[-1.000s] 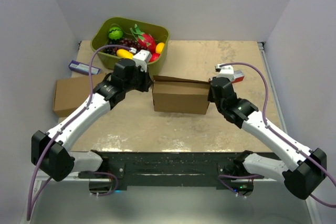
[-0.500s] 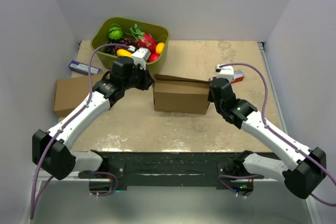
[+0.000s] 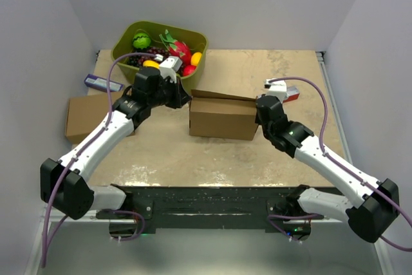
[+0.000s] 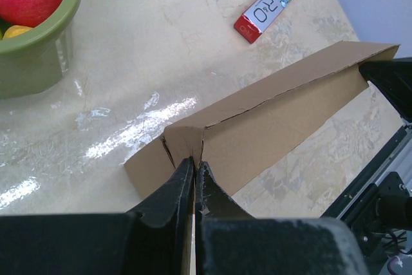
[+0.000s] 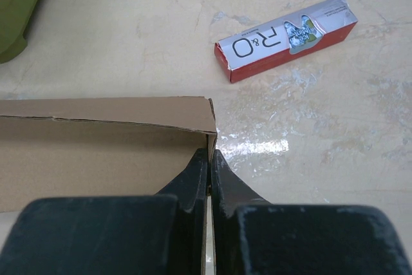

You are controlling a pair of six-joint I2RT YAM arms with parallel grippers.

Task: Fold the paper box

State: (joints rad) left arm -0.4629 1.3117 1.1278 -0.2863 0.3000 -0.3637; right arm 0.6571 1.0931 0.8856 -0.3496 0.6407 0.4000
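Observation:
The paper box (image 3: 223, 119) stands partly folded in the middle of the table, its long walls raised and the top open. My left gripper (image 3: 185, 100) is shut on the box's left end flap; in the left wrist view (image 4: 194, 161) the flap runs between the closed fingers, with the box (image 4: 277, 120) stretching away to the right. My right gripper (image 3: 260, 113) is shut on the box's right end wall; in the right wrist view (image 5: 209, 154) the thin wall of the box (image 5: 96, 159) sits between the fingers.
A green tub (image 3: 125, 53) of fruit stands at the back left, its rim also in the left wrist view (image 4: 38, 37). Another brown box (image 3: 87, 115) lies at the left edge, a small purple box (image 3: 100, 82) behind it. A red-and-white toothpaste carton (image 3: 291, 94) (image 5: 286, 37) (image 4: 267, 8) lies right of the box.
My left gripper has risen slightly and turned a little with the end flap, and the box has stayed about where it was. The right gripper has barely moved.

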